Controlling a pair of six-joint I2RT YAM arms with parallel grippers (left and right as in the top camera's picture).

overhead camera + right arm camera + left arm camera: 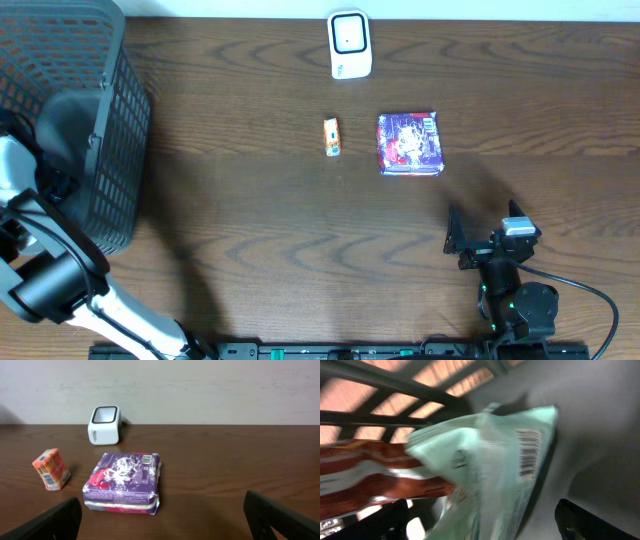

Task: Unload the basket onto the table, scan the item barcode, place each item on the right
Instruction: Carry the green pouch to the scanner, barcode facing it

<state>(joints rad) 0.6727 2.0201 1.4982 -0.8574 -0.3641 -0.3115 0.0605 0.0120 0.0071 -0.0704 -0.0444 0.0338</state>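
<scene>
Pouch pickup from the basket: your left gripper gapes over it, right gripper idles apart; next, clamp it and turn its barcode toward the scanner.

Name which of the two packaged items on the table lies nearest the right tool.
The flat purple packet: it lies just ahead of the right tool, the small orange box farther off.

Dark brown wood-grain table, plain pale wall behind its far edge, soft even light, faint shadows
</scene>
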